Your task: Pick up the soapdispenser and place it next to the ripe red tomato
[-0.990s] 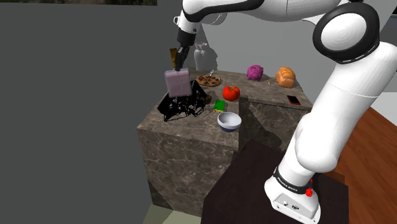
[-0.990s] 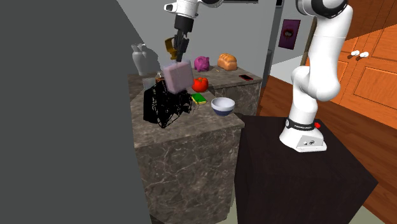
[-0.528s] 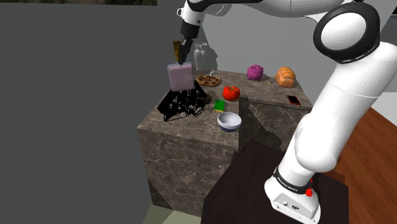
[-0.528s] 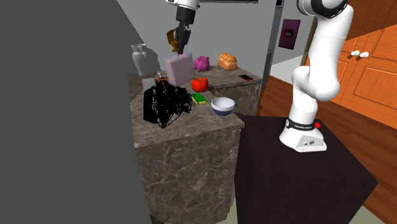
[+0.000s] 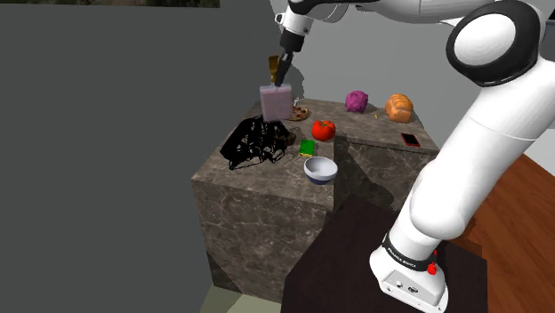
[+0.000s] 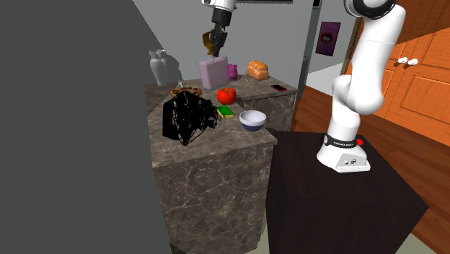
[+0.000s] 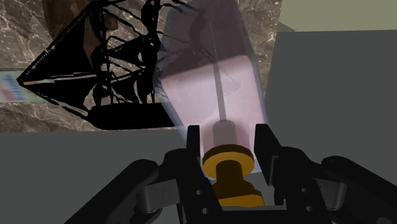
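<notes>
The soap dispenser (image 5: 276, 101) is a clear pinkish block with a gold pump top, and it hangs in the air above the marble counter. My gripper (image 5: 278, 71) is shut on its pump neck from above. In the second exterior view the soap dispenser (image 6: 212, 72) hangs under the gripper (image 6: 214, 46), behind the black model ship (image 6: 187, 117) and up-left of the red tomato (image 6: 226, 94). The wrist view shows the fingers (image 7: 193, 150) clasping the gold pump of the soap dispenser (image 7: 214, 89). On the counter, the tomato (image 5: 323, 130) sits down-right of the dispenser.
A black model ship (image 5: 256, 142) stands on the counter's left part. A green sponge (image 5: 307, 148) and a white bowl (image 5: 320, 169) lie near the tomato. Farther back are a plate of food (image 5: 296, 113), a purple piggy bank (image 5: 357, 100), bread (image 5: 399, 108), a phone (image 5: 410, 140).
The gripper has lifted the soap dispenser off the ship area and carried it to the shoulder view's right, toward the tomato. Everything else on the counter has stayed in place.
</notes>
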{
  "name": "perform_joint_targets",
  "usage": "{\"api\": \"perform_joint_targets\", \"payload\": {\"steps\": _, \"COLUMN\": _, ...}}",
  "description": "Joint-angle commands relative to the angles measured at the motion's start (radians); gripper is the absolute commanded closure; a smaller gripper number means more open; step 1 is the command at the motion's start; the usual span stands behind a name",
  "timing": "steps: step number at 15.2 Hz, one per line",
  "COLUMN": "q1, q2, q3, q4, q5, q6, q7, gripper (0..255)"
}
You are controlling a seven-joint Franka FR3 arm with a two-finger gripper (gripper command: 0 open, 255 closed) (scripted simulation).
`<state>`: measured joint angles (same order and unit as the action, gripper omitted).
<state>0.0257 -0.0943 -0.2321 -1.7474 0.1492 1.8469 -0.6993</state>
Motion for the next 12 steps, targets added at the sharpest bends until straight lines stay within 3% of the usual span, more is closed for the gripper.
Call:
{"api": "perform_joint_targets", "payload": {"steps": 1, "q1": -0.021, "q2": -0.003, "q3": -0.027, "q4": 0.006, "q5": 0.006, "q6": -0.015, "q7": -0.049, "gripper": 255}}
{"api": "perform_joint_targets", "payload": {"steps": 12, "q1": -0.141, "q2": 0.052, "q3": -0.183, "q4": 0.084, "q5": 0.056, "q6": -0.093, "q7": -0.323, "gripper": 255}}
